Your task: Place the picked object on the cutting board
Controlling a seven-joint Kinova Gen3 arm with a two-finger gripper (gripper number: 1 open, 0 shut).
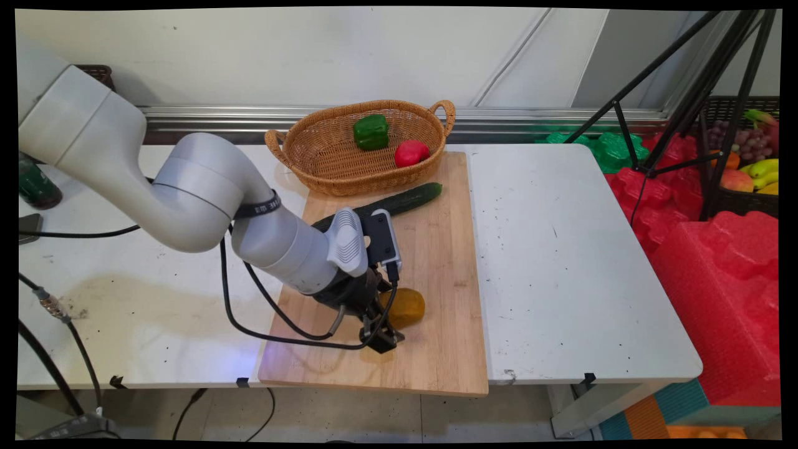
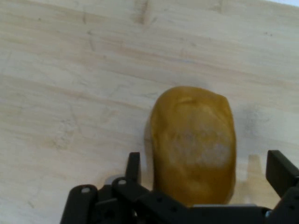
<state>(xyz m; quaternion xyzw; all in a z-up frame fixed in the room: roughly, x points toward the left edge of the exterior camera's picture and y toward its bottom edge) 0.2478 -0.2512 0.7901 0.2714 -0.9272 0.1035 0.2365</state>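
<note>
A yellow-brown potato [image 1: 408,307] [image 2: 194,142] lies on the wooden cutting board [image 1: 446,274] [image 2: 70,84], near its front half. My gripper [image 1: 391,323] [image 2: 208,170] is down at the board and open, with the potato between its two fingers. In the hand view the left finger [image 2: 133,167] sits close to the potato's side, while the right finger [image 2: 280,171] stands a little off it. A long green cucumber [image 1: 399,199] lies across the board's far end, partly hidden behind my wrist.
A wicker basket [image 1: 324,156] stands at the back, overlapping the board's far edge, with a green bell pepper [image 1: 371,131] and a red fruit [image 1: 411,153] inside. A dark green bottle [image 1: 34,184] is at the far left. Red foam blocks [image 1: 717,268] and a tripod [image 1: 686,93] stand right of the table.
</note>
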